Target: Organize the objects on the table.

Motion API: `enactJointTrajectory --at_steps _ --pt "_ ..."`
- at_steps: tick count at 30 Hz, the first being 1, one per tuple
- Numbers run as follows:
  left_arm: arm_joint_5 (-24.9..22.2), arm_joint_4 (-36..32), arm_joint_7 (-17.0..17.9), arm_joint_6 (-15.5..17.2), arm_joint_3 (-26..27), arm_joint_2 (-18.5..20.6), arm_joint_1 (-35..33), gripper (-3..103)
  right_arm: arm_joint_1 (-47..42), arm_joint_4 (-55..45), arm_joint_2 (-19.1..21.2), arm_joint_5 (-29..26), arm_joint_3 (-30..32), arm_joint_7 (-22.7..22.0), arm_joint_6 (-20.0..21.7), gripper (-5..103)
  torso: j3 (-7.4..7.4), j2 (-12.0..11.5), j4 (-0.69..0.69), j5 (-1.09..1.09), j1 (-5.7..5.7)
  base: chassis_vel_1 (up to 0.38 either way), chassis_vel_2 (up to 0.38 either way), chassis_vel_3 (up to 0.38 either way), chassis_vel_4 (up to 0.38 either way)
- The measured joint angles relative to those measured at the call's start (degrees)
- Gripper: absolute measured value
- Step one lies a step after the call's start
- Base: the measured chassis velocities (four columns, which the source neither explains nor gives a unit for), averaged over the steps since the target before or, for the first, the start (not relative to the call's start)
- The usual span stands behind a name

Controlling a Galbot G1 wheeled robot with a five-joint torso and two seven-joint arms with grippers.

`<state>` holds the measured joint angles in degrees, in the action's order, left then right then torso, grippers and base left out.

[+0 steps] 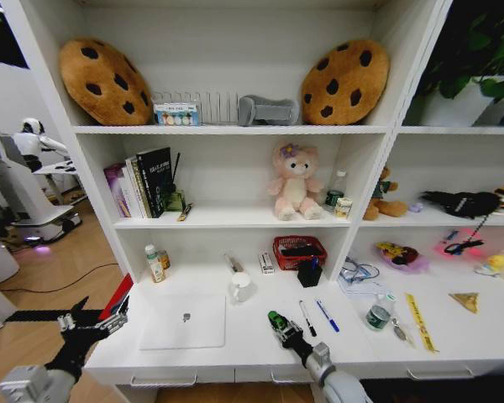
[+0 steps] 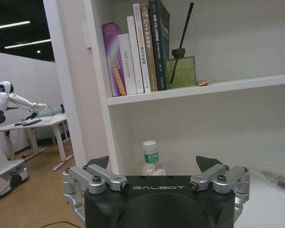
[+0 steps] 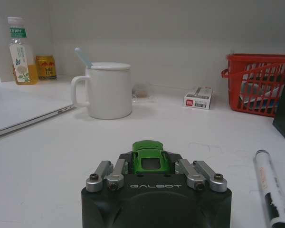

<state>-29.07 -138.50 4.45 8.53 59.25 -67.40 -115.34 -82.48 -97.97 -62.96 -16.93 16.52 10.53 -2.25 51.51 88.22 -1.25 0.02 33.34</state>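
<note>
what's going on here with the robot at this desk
The robot faces a long white desk joined to shelves. Its right claw is shut on a tiny green toy car, held low over the desk near a white mug and the black pen. Its left claw hangs open off the desk's left end, holding nothing. The closed silver laptop, the blue pen and a green-capped bottle lie on the desk.

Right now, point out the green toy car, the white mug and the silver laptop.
green toy car [image 3: 149, 157], right wrist view, on its roof, between the right gripper's fingers.
white mug [image 3: 109, 91], right wrist view, on its side wall.
silver laptop [image 1: 183, 322], head view, on its closed lid.
</note>
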Motion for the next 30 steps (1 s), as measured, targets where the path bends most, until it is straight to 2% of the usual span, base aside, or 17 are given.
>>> enactJointTrajectory --at_steps 7,9,11,20,24,28,30 --pt "0.0 0.0 0.0 0.0 0.0 0.0 0.0 100 -1.45 -5.24 3.5 -3.3 3.75 1.63 -0.42 37 0.0 0.0 0.01 -0.02 0.0 0.0 0.0 0.0 0.0" --pt "0.0 0.0 0.0 -0.01 0.0 0.0 0.0 100 -1.74 -6.16 3.86 -4.0 4.71 1.67 -0.45 37 0.0 0.0 0.01 -0.01 0.0 0.0 0.0 0.0 0.0" --pt "0.0 0.0 0.0 0.0 0.0 0.0 0.0 100 -2.85 -9.55 5.87 -6.68 7.68 1.71 -0.44 37 0.0 0.0 0.0 -0.02 0.0 0.0 0.0 0.0 0.0" --pt "0.0 -0.01 0.0 0.0 0.0 0.0 0.0 100 -3.7 -17.54 9.33 -10.93 11.64 1.74 -0.26 37 -0.01 0.0 0.0 -0.01 0.0 0.0 0.0 0.0 0.0" --pt "0.0 0.0 0.0 0.0 0.0 0.0 0.0 100 -1.72 -24.46 13.05 -15.42 13.05 2.15 2.1 37 -0.01 0.0 0.01 -0.03 0.0 0.0 0.0 0.0 0.0" --pt "0.0 0.0 0.0 0.0 0.0 0.0 0.0 100 0.98 -25.45 15.18 -17.41 12.91 3.1 3.35 37 -0.01 0.0 0.02 -0.02 0.0 0.0 0.0 0.0 0.0" --pt "0.0 0.0 0.0 0.0 0.0 0.0 0.0 100 3.96 -25.68 17.61 -19.9 12.38 4.09 4.36 37 -0.01 0.0 0.01 -0.01 0.0 0.0 0.0 0.0 0.0"
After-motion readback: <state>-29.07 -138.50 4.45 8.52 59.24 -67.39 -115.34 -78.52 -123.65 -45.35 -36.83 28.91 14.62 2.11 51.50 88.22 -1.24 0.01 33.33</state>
